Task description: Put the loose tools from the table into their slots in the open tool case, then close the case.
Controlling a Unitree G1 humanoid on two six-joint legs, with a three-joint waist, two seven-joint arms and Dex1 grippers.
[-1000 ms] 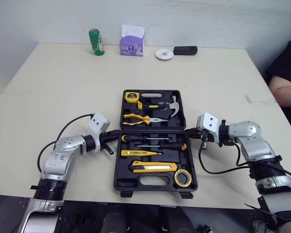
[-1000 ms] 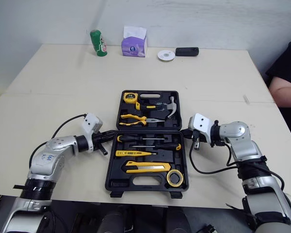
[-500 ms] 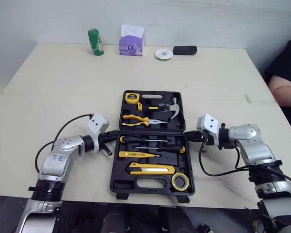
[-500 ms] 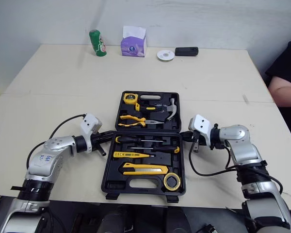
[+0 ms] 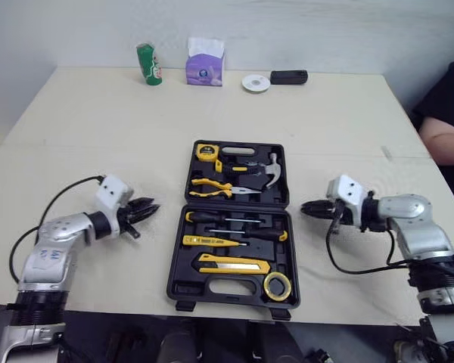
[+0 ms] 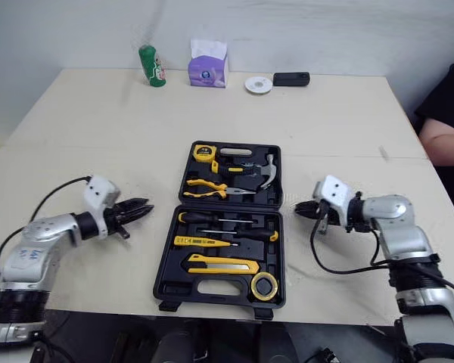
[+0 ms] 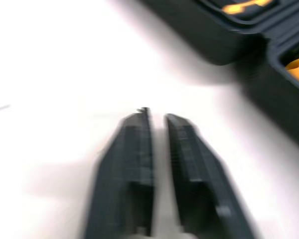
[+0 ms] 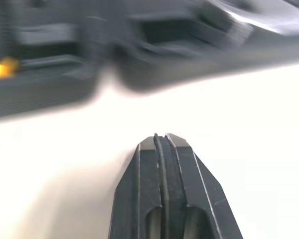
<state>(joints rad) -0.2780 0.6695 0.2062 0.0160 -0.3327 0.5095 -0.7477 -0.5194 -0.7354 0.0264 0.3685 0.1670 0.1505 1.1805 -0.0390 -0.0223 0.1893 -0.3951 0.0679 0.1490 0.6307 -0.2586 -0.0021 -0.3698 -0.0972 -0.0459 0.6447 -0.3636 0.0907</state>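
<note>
Your pale beige tabletop (image 5: pixel 98 128) meets a white wall (image 5: pixel 325 30), with the open black plastic tool case (image 5: pixel 183 266) at its centre. Left hand (image 5: pixel 148 206) is slightly parted; right hand (image 5: pixel 305 207) is pressed together.

Bare counter (image 5: pixel 83 144) is stretching open on both sides of the tool case (image 5: pixel 178 265), leaving a gap between its left wall and the left tool (image 5: pixel 147 207), and another between its right wall and the right tool (image 5: pixel 305 207). 4 items are lining the far edge: green can (image 5: pixel 148 64), tissue box (image 5: pixel 205 68), disc (image 5: pixel 255 83), black device (image 5: pixel 288 77). A person's arm (image 5: pixel 443 140) is crowding the far right side
</note>
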